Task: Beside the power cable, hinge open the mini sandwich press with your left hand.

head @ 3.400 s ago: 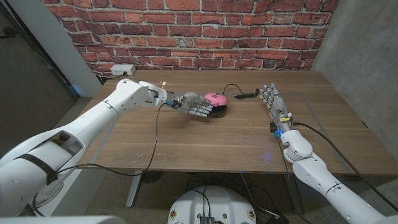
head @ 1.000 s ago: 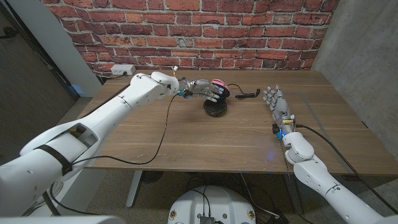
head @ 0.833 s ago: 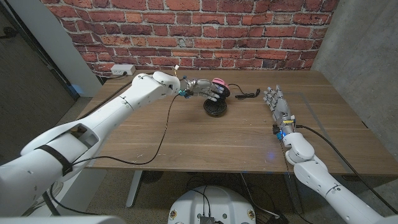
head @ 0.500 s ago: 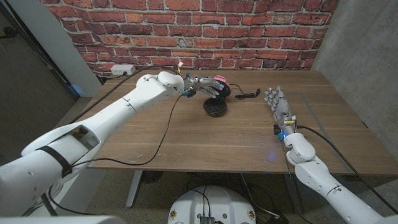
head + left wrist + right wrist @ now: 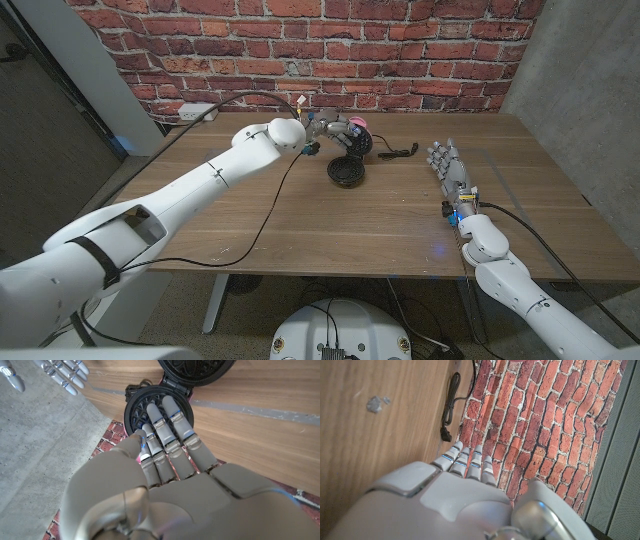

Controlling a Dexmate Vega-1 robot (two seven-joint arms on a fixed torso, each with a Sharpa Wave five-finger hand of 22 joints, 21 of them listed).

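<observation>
Left hand at the raised lid of the opened mini sandwich press.

Head view: the mini sandwich press (image 5: 347, 162) sits upper centre on the wooden table (image 5: 330, 225), black base toward the camera, pink lid (image 5: 355, 131) tilted up toward the brick wall (image 5: 330, 45); the left hand (image 5: 335, 133) holds the lid, the power cable (image 5: 392, 151) just to its right, and the right hand (image 5: 446, 162) waits at right, fingers together.
Left wrist view: fingers (image 5: 170, 425) press the lid's grid plate.
Right wrist view: the cable's coiled end (image 5: 451, 405) lies beyond that hand's fingertips.
</observation>
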